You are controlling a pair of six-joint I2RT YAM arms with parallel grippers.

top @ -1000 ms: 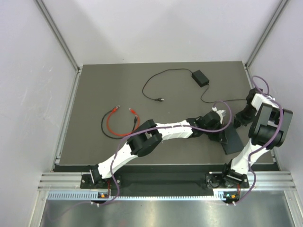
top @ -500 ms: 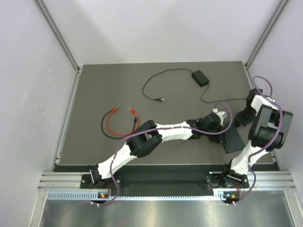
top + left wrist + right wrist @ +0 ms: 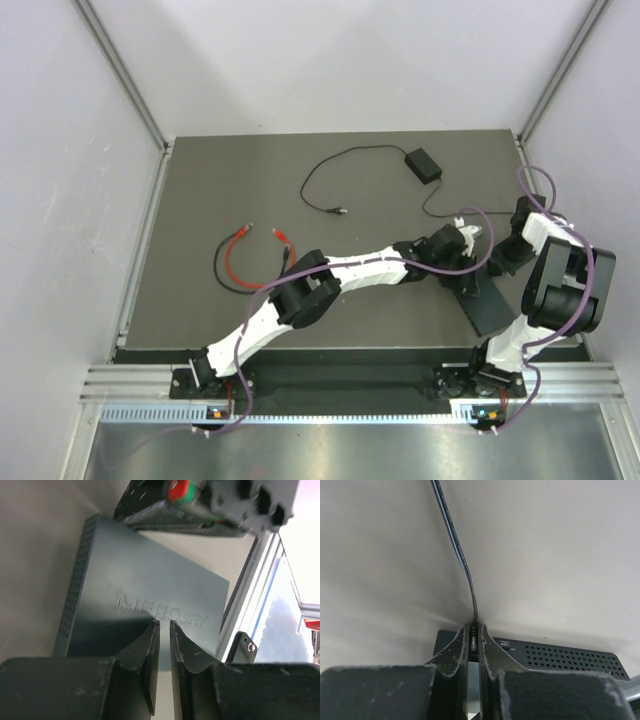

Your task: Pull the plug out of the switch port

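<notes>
As left tool starts easing apart, empty, above box top, hold-down likely ending. Right tool clamped on plug at port in box edge, cord trailing across tabletop. Plug looks seated; pull pending.

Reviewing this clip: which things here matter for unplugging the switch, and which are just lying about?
In the job:
switch
plug in its edge
cord from the plug
right gripper, shut on the plug
left gripper, over the switch top

Lying about:
power brick
loose cord from the brick
red cable
black cable
</notes>
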